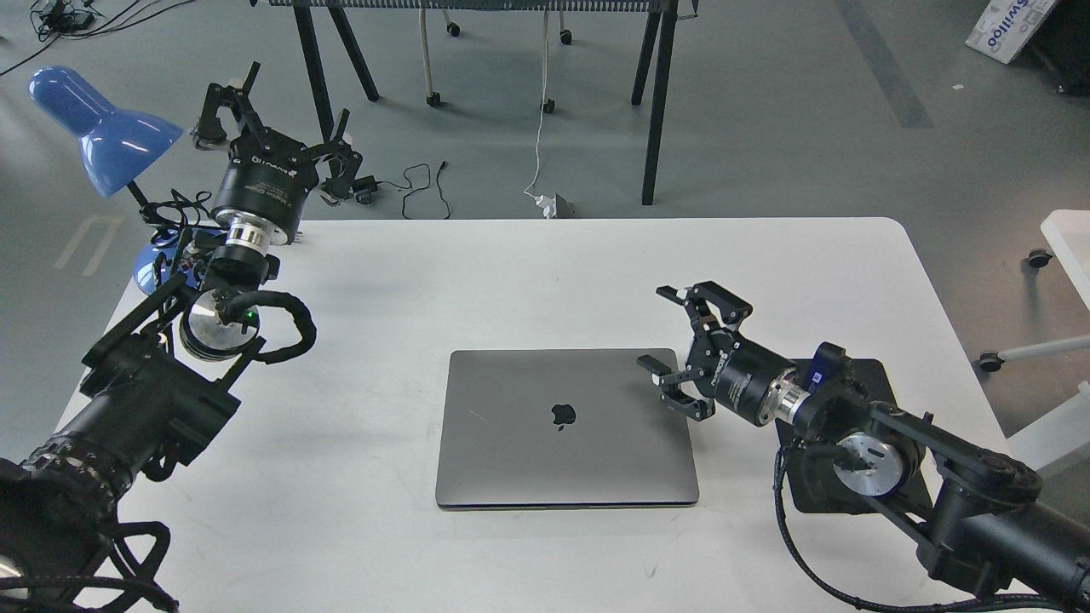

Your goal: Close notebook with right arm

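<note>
The notebook (565, 428) lies shut and flat on the white table (545, 272), space-grey lid up with the dark apple logo showing. My right gripper (668, 328) is open and empty, raised above the notebook's far right corner and apart from the lid. The right arm (860, 443) comes in from the lower right. My left gripper (272, 111) is open and empty, held high over the table's far left corner.
A black mouse pad (886, 387) lies right of the notebook, partly under my right arm. A blue desk lamp (102, 128) stands at the table's far left corner. Table legs and cables are on the floor beyond.
</note>
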### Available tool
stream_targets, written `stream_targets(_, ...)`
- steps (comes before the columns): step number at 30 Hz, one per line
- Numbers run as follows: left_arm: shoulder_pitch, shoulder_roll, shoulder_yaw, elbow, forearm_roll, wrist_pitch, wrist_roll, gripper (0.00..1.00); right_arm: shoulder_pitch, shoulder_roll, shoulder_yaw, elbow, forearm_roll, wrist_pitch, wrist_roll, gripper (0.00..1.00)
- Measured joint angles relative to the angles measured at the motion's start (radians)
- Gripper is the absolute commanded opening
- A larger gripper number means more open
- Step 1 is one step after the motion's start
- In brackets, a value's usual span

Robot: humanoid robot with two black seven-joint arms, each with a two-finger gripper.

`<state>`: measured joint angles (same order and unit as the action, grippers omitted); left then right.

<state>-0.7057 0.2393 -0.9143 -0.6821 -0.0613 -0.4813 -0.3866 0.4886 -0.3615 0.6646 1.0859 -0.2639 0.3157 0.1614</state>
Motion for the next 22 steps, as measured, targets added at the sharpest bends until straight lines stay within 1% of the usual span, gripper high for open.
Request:
stream_targets(5, 0.000, 0.000, 0.000, 0.000, 0.000, 0.000, 0.000, 1.00, 0.015, 0.009, 0.247, -0.014, 0.006, 0.000, -0.013, 1.00)
stream_targets(10, 0.000, 0.000, 0.000, 0.000, 0.000, 0.000, 0.000, 1.00, 0.043, 0.025, 0.415, -0.042, 0.017, -0.002, -0.019, 1.00)
stream_targets(14, 0.000, -0.001, 0.000, -0.001, 0.000, 0.000, 0.002, 1.00, 0.099, 0.044, 0.458, -0.140, 0.071, 0.002, -0.020, 1.00)
stream_targets(18, 0.000, -0.001, 0.000, -0.001, 0.000, 0.000, 0.001, 1.00, 0.151, 0.050, 0.464, -0.249, 0.153, 0.030, -0.018, 1.00)
stream_targets(22, 0.000, 0.000, 0.000, -0.001, 0.000, 0.000, 0.000, 1.00, 0.172, 0.067, 0.463, -0.286, 0.175, 0.062, -0.017, 1.00)
